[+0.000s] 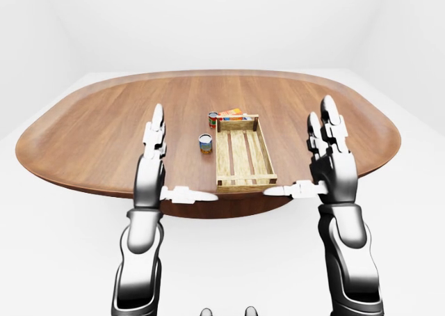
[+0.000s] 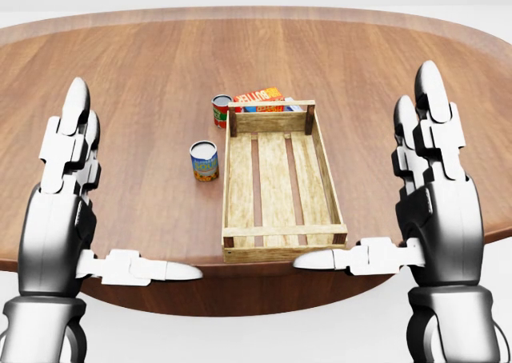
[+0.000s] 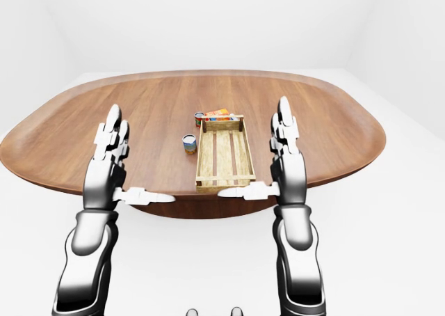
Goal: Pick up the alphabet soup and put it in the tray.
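I'm holding both hands up over the near edge of the table (image 2: pixel 120 75) right now, and neither is touching anything. The left hand (image 2: pixel 60 211) is sitting wide open at the head view's left, fingers pointing up the view and thumb sticking inward; it's gripping nothing. The right hand (image 2: pixel 436 207) is mirroring it at the right, also spread flat and empty.

The tray (image 2: pixel 278 235) is lying between the 2 hands, its near end almost at the table's rim, slatted bottom bare. The soup (image 2: pixel 205 161) is standing upright just left of the tray, apart from its wall. I'm seeing plenty of open wood all around it on the left. A 2nd can (image 2: pixel 221 111) is standing by the tray's top-left corner, and an orange box (image 2: pixel 260 96) is lying right behind the tray's top end.

The table is a big brown oval with wood grain, and the room around it is looking plain white.
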